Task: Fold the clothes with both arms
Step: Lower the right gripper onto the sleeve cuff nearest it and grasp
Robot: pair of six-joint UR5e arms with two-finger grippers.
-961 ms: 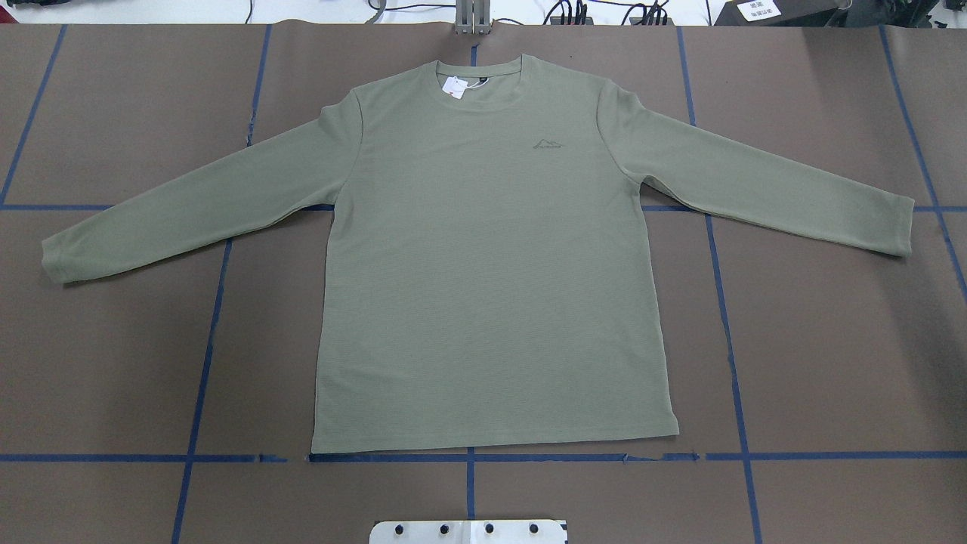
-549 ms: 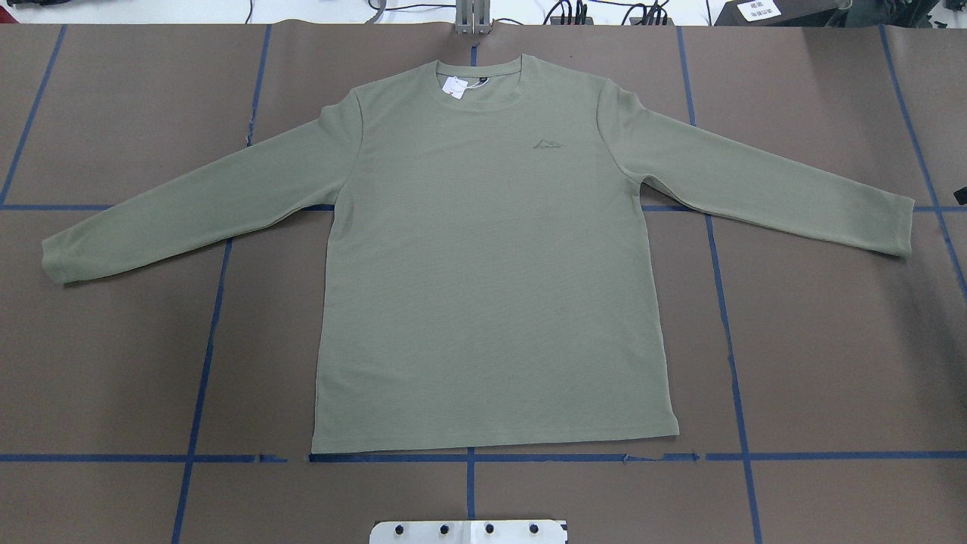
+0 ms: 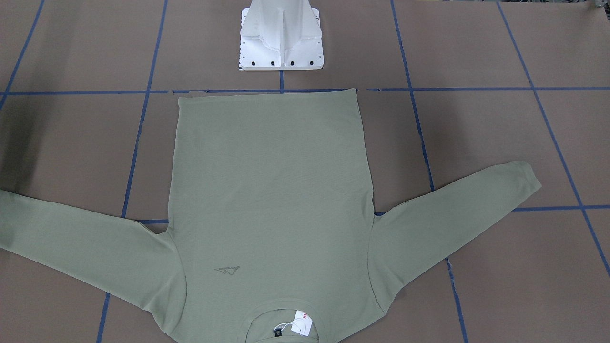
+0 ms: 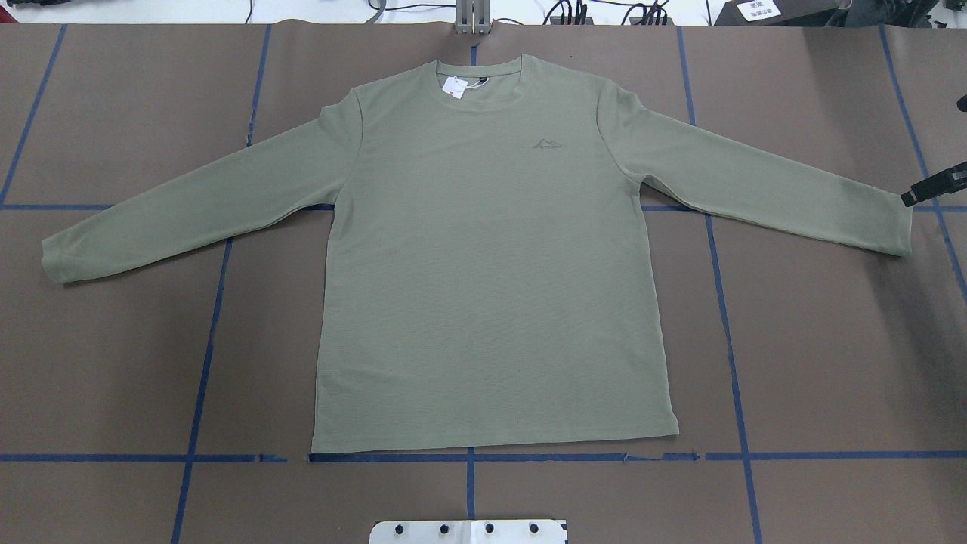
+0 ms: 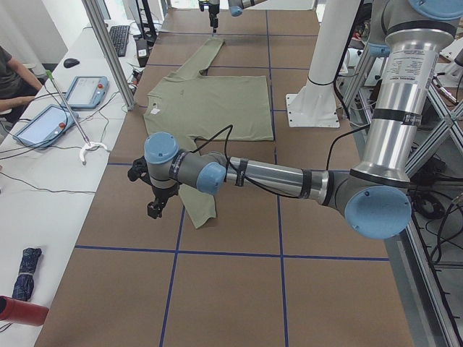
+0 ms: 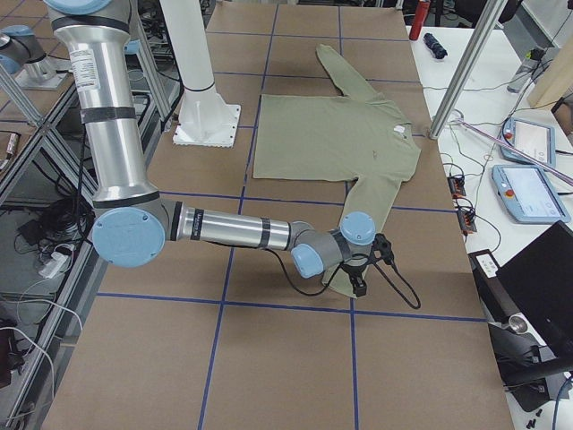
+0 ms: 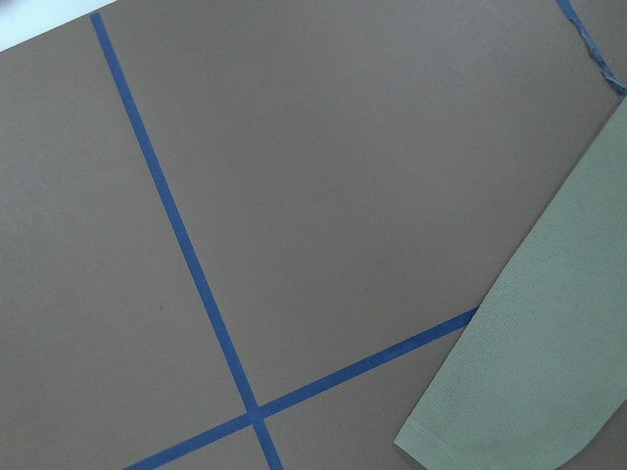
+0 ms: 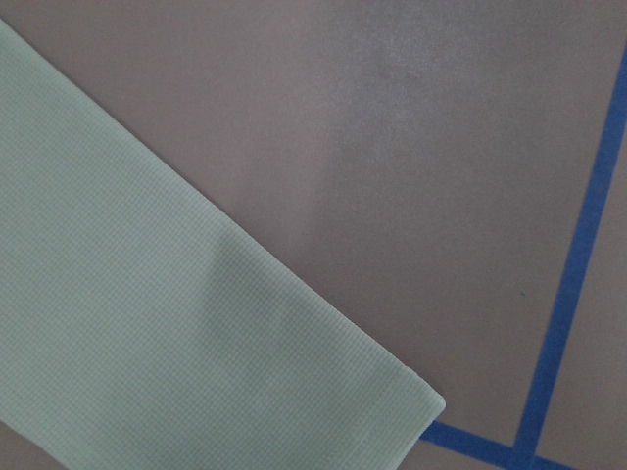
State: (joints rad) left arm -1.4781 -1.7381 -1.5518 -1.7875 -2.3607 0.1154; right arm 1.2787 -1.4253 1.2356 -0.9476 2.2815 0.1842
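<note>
Plainly, from the front-facing view, the sage-green shirt [image 3: 271, 190] lies flat and face up on the brown table [image 3: 500, 143]. Its hem is just short of the white pedestal [image 3: 281, 38], its neck is at the bottom edge, and both long sleeves slant outward. A white hang tag [image 3: 301, 325] sits inside the collar, and a tonal logo [image 3: 227, 271] marks the chest.

From overhead, the knit looks smooth and unfolded, with the hem along a blue tape line [image 4: 831, 455]. A black sliver of the right gripper [image 4: 933, 186] enters beside the right-hand cuff; I cannot tell how far it is open.

From the left end, the left gripper [image 5: 154, 210] points down just beside the near cuff. It is wide open, and nothing shows in its grasp.

From the right end, the right gripper [image 6: 358, 288] hangs at the near sleeve's cuff.

The left wrist camera shows a rounded cuff end on bare table beside crossed tape.

The right wrist camera shows a sleeve's ribbed cuff corner lying flat.
</note>
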